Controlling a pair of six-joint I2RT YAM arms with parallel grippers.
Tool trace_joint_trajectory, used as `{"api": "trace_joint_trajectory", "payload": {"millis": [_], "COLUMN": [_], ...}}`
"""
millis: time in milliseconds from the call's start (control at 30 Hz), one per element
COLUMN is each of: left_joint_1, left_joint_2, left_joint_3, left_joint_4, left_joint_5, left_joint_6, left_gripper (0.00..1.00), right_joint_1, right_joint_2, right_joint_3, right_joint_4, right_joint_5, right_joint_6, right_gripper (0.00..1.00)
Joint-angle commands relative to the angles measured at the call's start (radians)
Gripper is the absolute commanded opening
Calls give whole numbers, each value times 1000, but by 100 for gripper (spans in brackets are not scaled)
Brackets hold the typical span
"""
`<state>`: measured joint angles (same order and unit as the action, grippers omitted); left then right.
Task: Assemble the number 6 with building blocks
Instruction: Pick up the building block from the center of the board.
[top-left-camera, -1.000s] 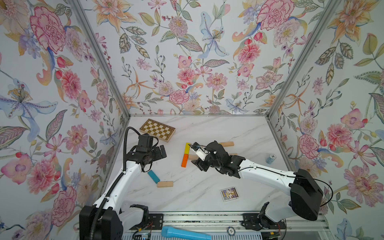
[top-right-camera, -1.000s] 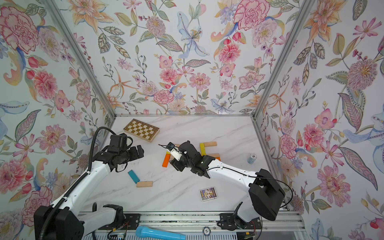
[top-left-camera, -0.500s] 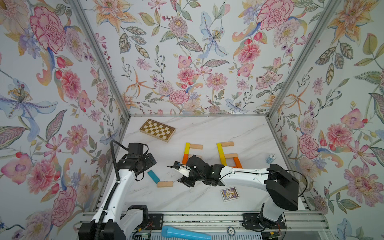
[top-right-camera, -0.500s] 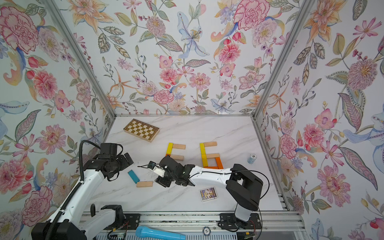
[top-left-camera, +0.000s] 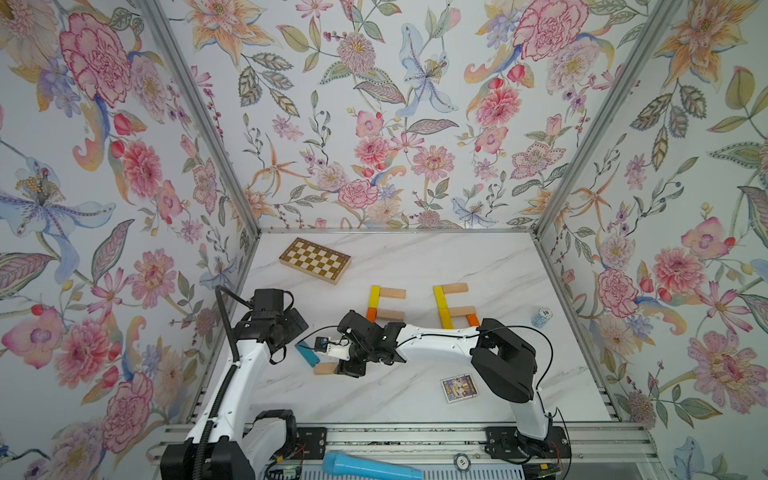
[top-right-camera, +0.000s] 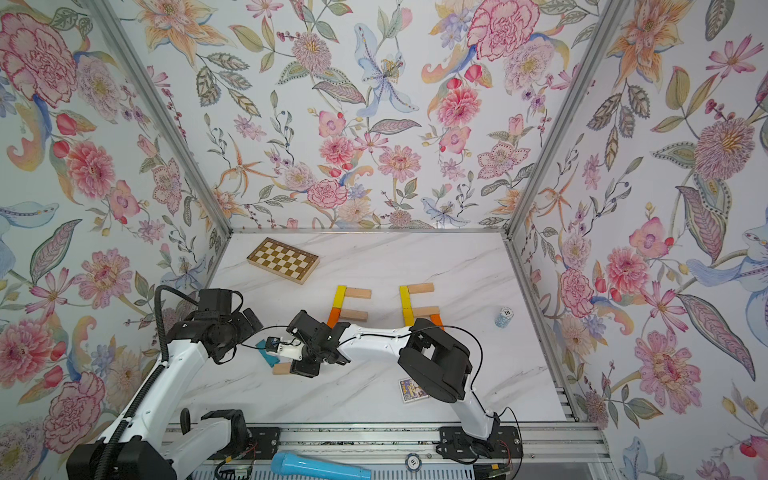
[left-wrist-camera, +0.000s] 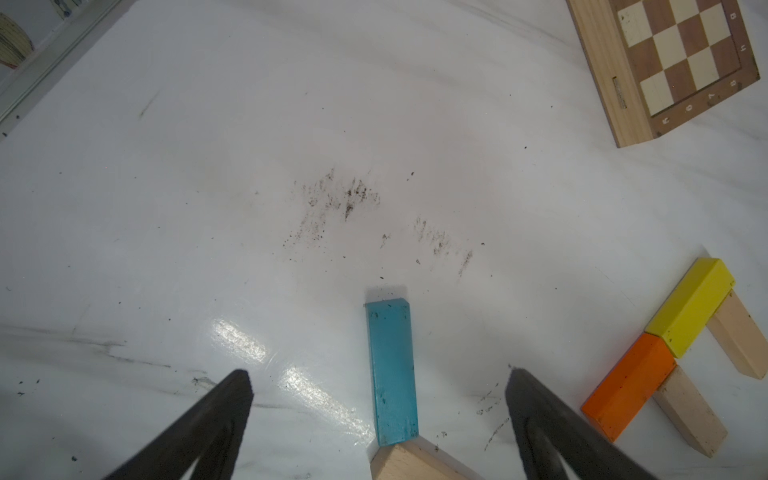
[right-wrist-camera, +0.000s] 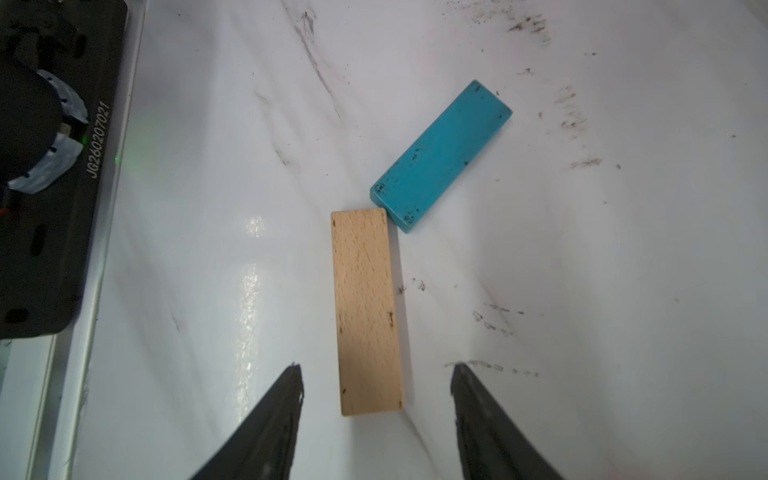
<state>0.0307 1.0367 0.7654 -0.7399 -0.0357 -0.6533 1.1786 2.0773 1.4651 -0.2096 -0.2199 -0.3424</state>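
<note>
Low centre-left in a top view: plain beige block (top-left-camera: 325, 368) lying flat, corner touching teal block (top-left-camera: 306, 354), end under right gripper (top-left-camera: 345, 369); unfinished number 6 (top-left-camera: 380, 305) up at centre. Left wrist view: left gripper (left-wrist-camera: 378, 370) wide open, empty, painted teal block (left-wrist-camera: 390, 332) lengthwise between its jaws. Right wrist view: right gripper (right-wrist-camera: 376, 366) half open, empty, straddling grained beige block (right-wrist-camera: 368, 311), long axis straight ahead.

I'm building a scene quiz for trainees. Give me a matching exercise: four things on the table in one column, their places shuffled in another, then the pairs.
Things: 1 teal block; 2 chessboard; 3 picture card; 4 poker chip stack.
Places: A by the right wall; B back left corner; C nearest the front edge; D next to a loose beige block.
Pairs: 1-D, 2-B, 3-C, 4-A.
</note>
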Motion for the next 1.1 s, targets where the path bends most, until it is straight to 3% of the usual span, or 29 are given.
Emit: {"api": "trace_joint_trajectory", "payload": {"millis": [0, 200, 800, 1067], "left_joint_1": [18, 46, 51, 51], "left_joint_2": [-12, 27, 6, -13], "left_joint_3": [-18, -1, -7, -11], "left_joint_4": [-13, -51, -32, -27], "left_joint_5": [-86, -148, -141, -136], "left_joint_6": [-39, -72, -66, -63], "left_gripper": [99, 99, 99, 99], "right_joint_1": [-1, -1, 6, 6], "right_joint_2": [32, 76, 153, 113], "right_joint_3": [43, 69, 116, 61], "right_joint_4": [-53, -59, -113, -119], "right_joint_5": [-39, -50, 16, 38], "right_joint_6": [-24, -24, -11, 9], "right_gripper": [58, 58, 50, 25]}}
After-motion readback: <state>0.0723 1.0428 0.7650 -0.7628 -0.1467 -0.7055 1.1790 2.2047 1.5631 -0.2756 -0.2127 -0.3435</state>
